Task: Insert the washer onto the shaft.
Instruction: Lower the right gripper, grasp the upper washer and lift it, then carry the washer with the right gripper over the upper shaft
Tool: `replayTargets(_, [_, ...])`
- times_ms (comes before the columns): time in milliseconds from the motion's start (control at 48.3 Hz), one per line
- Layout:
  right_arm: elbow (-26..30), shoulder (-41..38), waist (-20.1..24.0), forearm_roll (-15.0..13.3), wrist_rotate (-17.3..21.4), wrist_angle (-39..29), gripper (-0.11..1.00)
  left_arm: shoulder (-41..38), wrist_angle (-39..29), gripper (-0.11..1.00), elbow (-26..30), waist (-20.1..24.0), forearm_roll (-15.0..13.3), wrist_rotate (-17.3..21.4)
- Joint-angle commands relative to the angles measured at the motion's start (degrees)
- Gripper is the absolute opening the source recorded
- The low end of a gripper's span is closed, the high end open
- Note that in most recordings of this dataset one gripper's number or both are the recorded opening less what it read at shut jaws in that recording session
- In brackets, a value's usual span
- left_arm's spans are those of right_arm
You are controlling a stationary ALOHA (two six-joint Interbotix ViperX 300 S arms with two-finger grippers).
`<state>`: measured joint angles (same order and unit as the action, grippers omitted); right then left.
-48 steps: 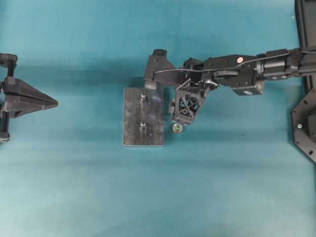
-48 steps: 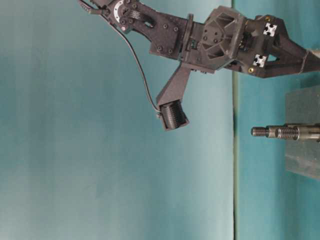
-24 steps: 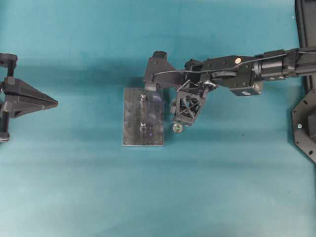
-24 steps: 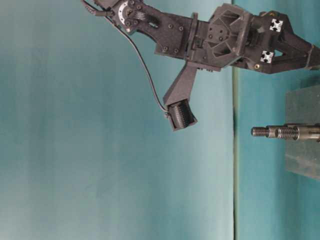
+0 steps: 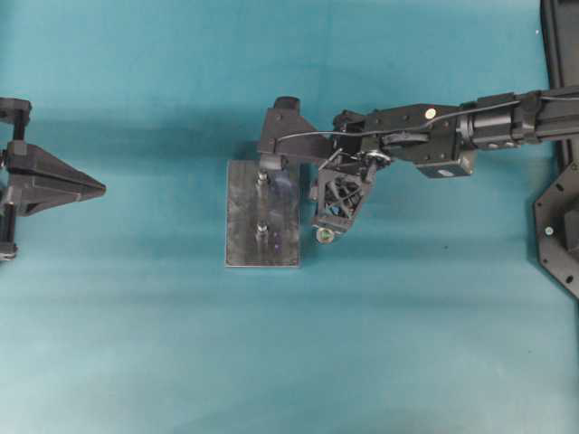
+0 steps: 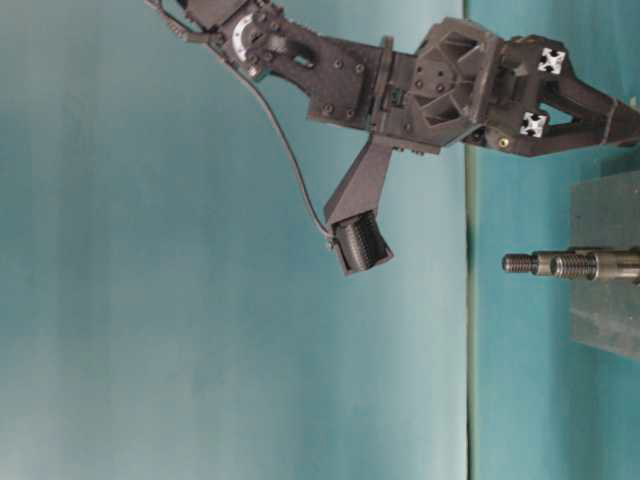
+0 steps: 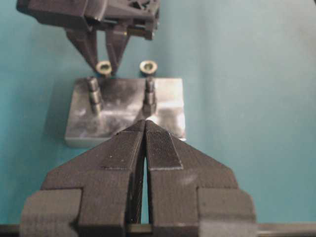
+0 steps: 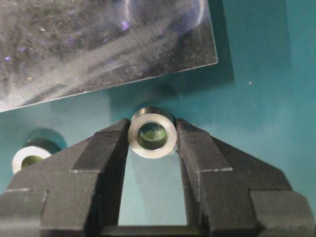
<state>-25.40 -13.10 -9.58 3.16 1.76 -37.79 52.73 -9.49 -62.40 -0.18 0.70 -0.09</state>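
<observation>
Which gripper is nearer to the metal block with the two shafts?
Right. The right gripper sits just off the metal block with a washer between its fingers. The left gripper, shut, is parked far off across the table.

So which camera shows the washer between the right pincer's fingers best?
The right wrist view: the washer sits large and sharp between the right pincer fingers, its hole visible. The left wrist view shows it small, at the fingertips. Overhead it is hidden beneath the pincer.

Silver ring washer (image 8: 152,136) flat on mat, just beside block w/ upright shafts (image 7: 149,96).
</observation>
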Motion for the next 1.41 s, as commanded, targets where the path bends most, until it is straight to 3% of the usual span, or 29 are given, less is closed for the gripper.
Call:
replayTargets(0, [2.5,3.2,-0.4,0.0,-0.1,-2.1,0.34,-0.3,0.2,0.0,0.8,0.1,0.1,-0.1])
replayTargets(249, [10.6,4.2,-0.6,-0.1,-0.6,-12.2,0.34,-0.4,0.3,0.0,0.4,0.1,0.1,-0.2])
replayTargets(684, [20.8,1.8,0.5,-0.1,-2.0,-15.5,0.34,-0.3,0.3,0.0,0.4,0.1,0.1,-0.2])
replayTargets(1388, [23.8,-3.2,1.2,-0.1,-2.7,-15.3,0.34,-0.2,0.3,0.0,0.4,0.1,0.1,-0.2])
